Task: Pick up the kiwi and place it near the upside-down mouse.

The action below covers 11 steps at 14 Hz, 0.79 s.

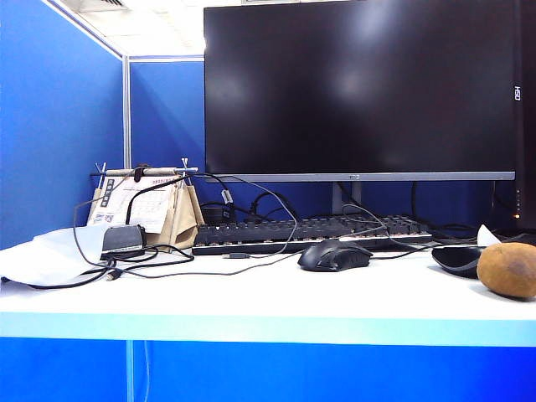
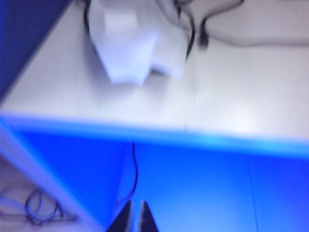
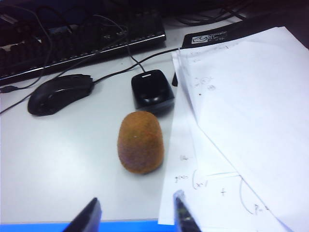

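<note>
the left gripper hangs off the desk's front edge, tips nearly together and, as far as the blur allows, empty. the kiwi lies just beside the upside-down mouse, long axis pointing toward it. the right gripper, half open and empty, is the nearer, kiwi straight ahead of it.

My left wrist view's all motion blur; the other two look sharp, evenly lit, with ceiling light blown out in the exterior one.

The fuzzy brown kiwi lies at the exterior view's right edge, just beside the black upside-down mouse, underside up.
</note>
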Each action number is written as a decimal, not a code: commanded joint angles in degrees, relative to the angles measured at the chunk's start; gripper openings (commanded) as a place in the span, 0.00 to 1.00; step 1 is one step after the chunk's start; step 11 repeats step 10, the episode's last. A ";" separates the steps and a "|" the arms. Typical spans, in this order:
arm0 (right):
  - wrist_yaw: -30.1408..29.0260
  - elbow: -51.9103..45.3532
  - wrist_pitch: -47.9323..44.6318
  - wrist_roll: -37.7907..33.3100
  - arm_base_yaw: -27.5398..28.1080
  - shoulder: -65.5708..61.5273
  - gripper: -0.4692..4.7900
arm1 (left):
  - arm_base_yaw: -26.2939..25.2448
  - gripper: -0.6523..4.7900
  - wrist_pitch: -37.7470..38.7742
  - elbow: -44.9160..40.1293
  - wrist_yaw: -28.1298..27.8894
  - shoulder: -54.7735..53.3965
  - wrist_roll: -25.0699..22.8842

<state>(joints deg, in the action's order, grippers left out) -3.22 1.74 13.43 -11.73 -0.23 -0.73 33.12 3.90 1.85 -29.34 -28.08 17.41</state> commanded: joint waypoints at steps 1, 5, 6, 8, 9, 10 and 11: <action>0.79 -0.33 0.02 0.20 0.04 -0.09 0.36 | 0.00 0.17 -0.15 0.02 0.04 0.07 1.51; 0.72 -0.33 0.02 -0.04 0.04 -0.09 0.08 | 0.00 0.17 -0.13 0.00 0.15 0.09 1.46; 0.70 -0.33 0.02 -0.37 0.04 -0.09 0.08 | 0.00 0.17 -0.13 0.00 0.15 0.09 1.46; 0.76 -0.33 -0.11 -0.26 0.09 -0.07 0.08 | 0.00 0.17 -0.13 0.00 0.15 0.07 1.46; 0.66 -0.33 -0.09 -0.39 0.09 -0.02 0.08 | 0.00 0.17 -0.13 0.00 0.17 0.07 1.46; 0.37 -0.33 -0.17 -0.66 0.09 -0.02 0.08 | 0.00 0.17 -0.13 0.00 0.15 0.07 1.46; 0.37 -0.33 -0.17 -0.66 0.09 -0.02 0.08 | 0.00 0.17 -0.13 0.00 0.15 0.07 1.46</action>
